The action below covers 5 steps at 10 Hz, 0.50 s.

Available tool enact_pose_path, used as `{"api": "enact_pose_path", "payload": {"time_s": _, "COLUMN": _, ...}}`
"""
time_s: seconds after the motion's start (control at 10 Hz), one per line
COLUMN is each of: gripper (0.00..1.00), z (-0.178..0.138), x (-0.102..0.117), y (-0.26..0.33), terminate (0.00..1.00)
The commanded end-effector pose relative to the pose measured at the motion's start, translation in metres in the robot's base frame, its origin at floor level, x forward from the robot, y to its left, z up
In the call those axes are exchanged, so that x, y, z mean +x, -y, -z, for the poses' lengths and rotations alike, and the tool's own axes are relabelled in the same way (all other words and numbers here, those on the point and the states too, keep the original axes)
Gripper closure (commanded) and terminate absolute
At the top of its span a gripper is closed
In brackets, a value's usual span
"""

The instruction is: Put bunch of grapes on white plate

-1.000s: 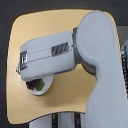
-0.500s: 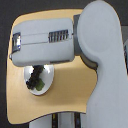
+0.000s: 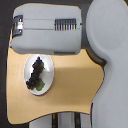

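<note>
The bunch of grapes (image 3: 36, 74), a dark purple-black cluster with a green leaf at its lower end, lies on the white plate (image 3: 47, 67) at the exterior view's left side of the table. Nothing holds it. My arm's big grey forearm (image 3: 47, 32) hovers above, and its lower edge stops just short of the plate's top rim. The forearm's dark wrist end (image 3: 18, 24) points to the view's left. The gripper's fingers do not show; the forearm hides them or they lie out of sight.
The plate rests on a tan wooden table (image 3: 75, 95) with a rounded outline. My grey upper arm and shoulder (image 3: 110, 55) fill the view's right side. Dark floor shows at the left edge.
The arm has risen away from the plate and toward the camera, so it looks larger. The grapes stay on the plate, now fully uncovered.
</note>
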Motion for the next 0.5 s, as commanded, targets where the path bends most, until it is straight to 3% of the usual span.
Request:
{"api": "enact_pose_path", "payload": {"time_s": 0.0, "gripper": 0.00, "z": -0.018, "x": -0.011, "y": 0.133, "terminate": 0.00}}
{"api": "enact_pose_path", "payload": {"time_s": 0.4, "gripper": 0.00, "z": -0.016, "x": -0.025, "y": 0.232, "terminate": 0.00}}
